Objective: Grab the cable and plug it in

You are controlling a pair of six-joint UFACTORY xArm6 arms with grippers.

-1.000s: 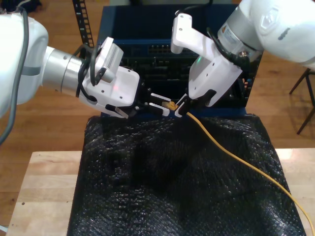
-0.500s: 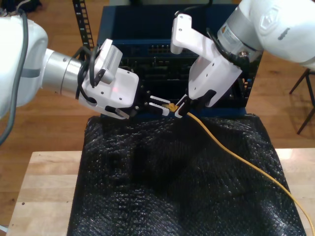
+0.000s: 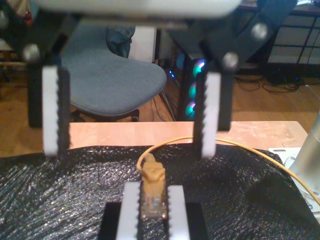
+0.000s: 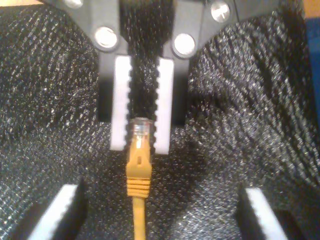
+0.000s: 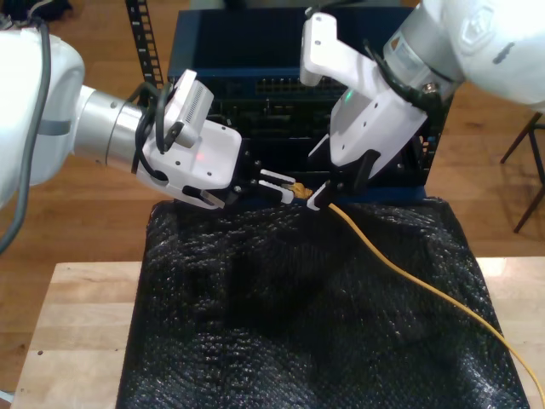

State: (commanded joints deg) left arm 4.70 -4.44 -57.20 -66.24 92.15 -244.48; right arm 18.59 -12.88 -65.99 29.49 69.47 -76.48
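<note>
The yellow-orange cable [image 5: 409, 273] runs across the black mat from the exterior view's lower right up to its clear plug [image 5: 298, 185]. My first gripper [image 5: 285, 186], on the arm at the exterior view's left, is shut on that plug. The second wrist view shows those fingers [image 4: 122, 105] pinching the clear tip [image 4: 141, 127]. In the first wrist view the plug [image 3: 152, 205] sits between the pads [image 3: 131, 210]. My second gripper [image 5: 339, 186] stands open around the cable just behind the plug, its pads [image 3: 210, 115] wide apart and off the cable [image 4: 137, 175].
A blue rack [image 5: 281, 43] with a row of ports [image 5: 272, 85] stands just behind both grippers. The black mat [image 5: 298, 324] covers a wooden table [image 5: 77, 324]. A grey chair [image 3: 110, 75] and a lit computer case [image 3: 192, 85] stand beyond the table.
My first gripper has closed onto the plug. My second gripper has opened, let go of the cable and risen slightly.
</note>
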